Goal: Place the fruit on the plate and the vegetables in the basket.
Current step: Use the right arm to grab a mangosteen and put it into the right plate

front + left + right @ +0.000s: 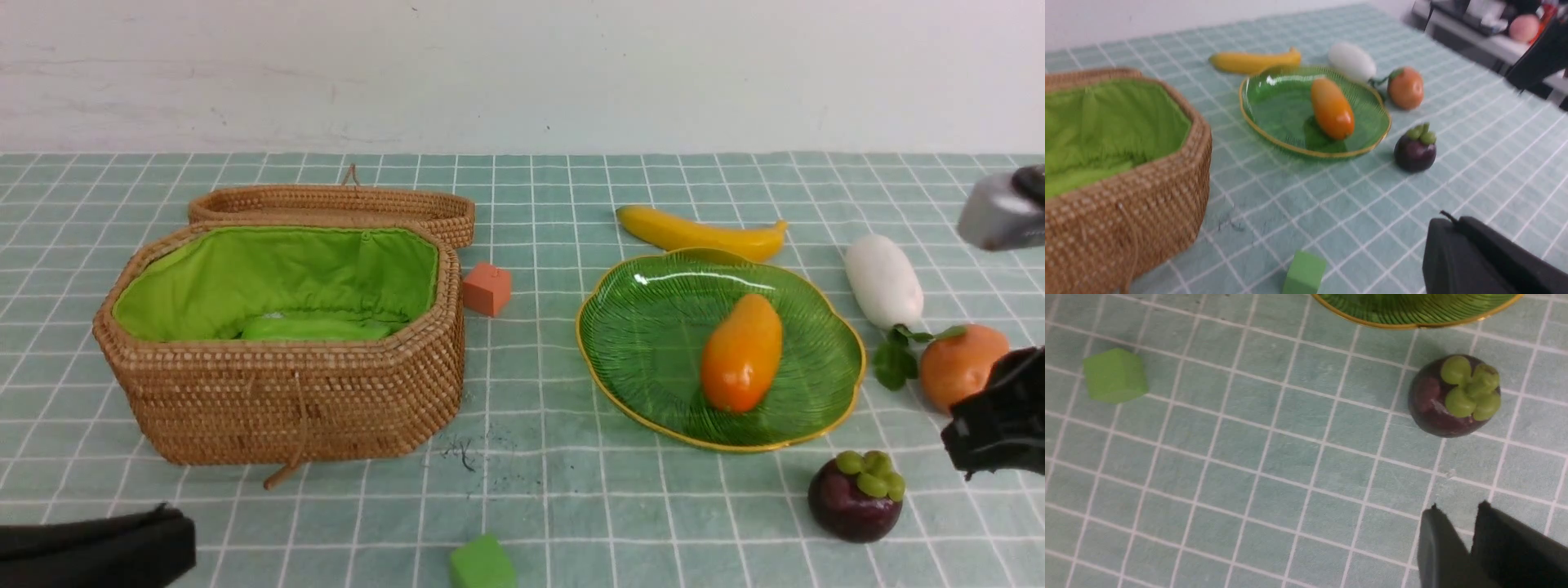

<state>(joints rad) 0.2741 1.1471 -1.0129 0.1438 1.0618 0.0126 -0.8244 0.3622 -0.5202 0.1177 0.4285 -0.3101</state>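
Observation:
The orange-yellow mango (741, 353) lies on the green plate (645, 343). Behind the plate's far rim is the banana (700, 232). The purple mangosteen (856, 496) stands on the cloth in front of the plate, also in the right wrist view (1451, 396). To the plate's right lie the white radish (883, 282) and the orange-brown leafy piece (962, 365). The basket (277, 392) stands open at left, with a bright green piece (314, 329) inside. My right gripper (1458, 506) hovers right of the mangosteen, jaws slightly apart and empty. My left gripper (1449, 218) is shut, high at front left.
A small orange cube (487, 288) sits between the basket and the plate. Near the table's front edge lies a small green cube (482, 563). The basket's woven lid (335, 204) lies back behind it. The table is covered by a teal checked cloth.

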